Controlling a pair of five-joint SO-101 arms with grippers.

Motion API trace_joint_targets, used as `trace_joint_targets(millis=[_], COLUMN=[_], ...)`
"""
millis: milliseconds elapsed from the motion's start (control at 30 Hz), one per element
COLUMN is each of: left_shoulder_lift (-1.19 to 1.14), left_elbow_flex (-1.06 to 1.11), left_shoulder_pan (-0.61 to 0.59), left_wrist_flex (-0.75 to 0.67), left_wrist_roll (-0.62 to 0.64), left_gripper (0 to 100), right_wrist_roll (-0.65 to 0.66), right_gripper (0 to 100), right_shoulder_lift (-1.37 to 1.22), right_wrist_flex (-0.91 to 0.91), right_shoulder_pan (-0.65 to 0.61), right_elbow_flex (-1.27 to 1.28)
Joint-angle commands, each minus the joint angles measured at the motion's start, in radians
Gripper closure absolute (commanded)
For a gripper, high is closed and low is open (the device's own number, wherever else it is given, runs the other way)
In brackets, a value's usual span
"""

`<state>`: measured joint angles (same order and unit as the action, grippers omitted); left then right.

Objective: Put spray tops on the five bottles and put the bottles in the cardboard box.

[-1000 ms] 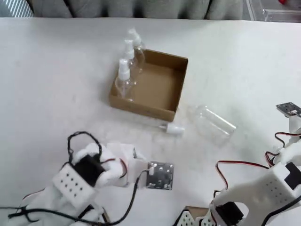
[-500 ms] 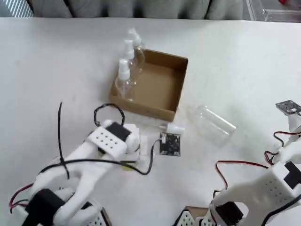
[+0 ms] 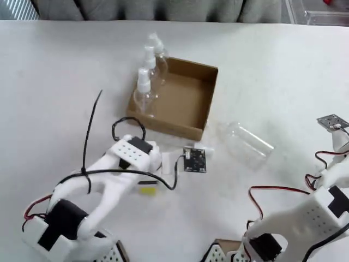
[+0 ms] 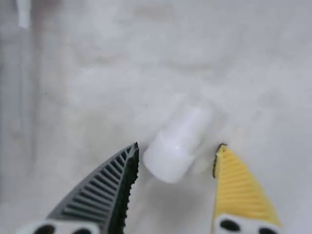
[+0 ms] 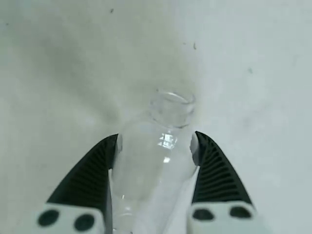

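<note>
My left gripper (image 4: 178, 146): jaws wide apart, straddling the spray top (image 4: 174, 148). There is a gap on each side and nothing is gripped. The top lies on its side on the table (image 3: 283, 65), just near of the box.

Top, handling (judged): small, hard plastic, very light, smooth and round. It may roll or squirt out of a careless pinch. Best taken across the thick body, jaws square to its length, with a gentle squeeze.

Top, axis: in the left wrist view its length runs away from me between the jaws, blunt wide end toward me. In the high view the spray top (image 3: 205, 147) is hidden by my left arm. Which end carries the nozzle: cannot tell.

My right gripper (image 5: 156, 137): jaws closed in on the body of a bottle (image 5: 153, 165), both against its sides. The bottle is clear and uncapped. Its neck and open mouth point away from me, long axis in line with the jaws. Judged light, slick and easily dented. The hold on the body leaves the neck free for a top.

Right of the top: loose bottle (image 3: 248, 141), uncapped, on its side, axis slanting far-left to near-right.

Farthest: box (image 3: 163, 125), open side up. Three capped bottles (image 3: 144, 93) stand upright in a row at its left wall. They look to be inside, but that is not certain.
</note>
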<state>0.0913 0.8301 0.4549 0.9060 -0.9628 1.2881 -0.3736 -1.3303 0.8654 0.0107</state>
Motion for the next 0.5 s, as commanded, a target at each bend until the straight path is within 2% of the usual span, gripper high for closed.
trace_joint_targets(millis=[0,100,333,467], left_shoulder_lift=[-0.022,-0.022,-0.01,0.067], left_elbow_flex=[-0.04,-0.035,-0.046,-0.044], left_shoulder_pan=[-0.001,0.002,-0.016,-0.01], left_wrist_flex=[-0.055,-0.055,-0.006,0.009], left_wrist_roll=[0.032,0.034,0.13,0.218], left_gripper=[86,98,98,98], right_wrist_roll=[0.006,0.003,-0.002,-0.04], right_gripper=[98.2,98.2,98.2,98.2], right_shoulder_lift=[0.016,0.025,0.028,0.058], right_wrist_flex=[0.005,0.002,-0.012,-0.119], right_shoulder_pan=[-0.008,-0.005,-0.005,-0.005], right_elbow_flex=[-0.032,-0.032,-0.035,-0.092])
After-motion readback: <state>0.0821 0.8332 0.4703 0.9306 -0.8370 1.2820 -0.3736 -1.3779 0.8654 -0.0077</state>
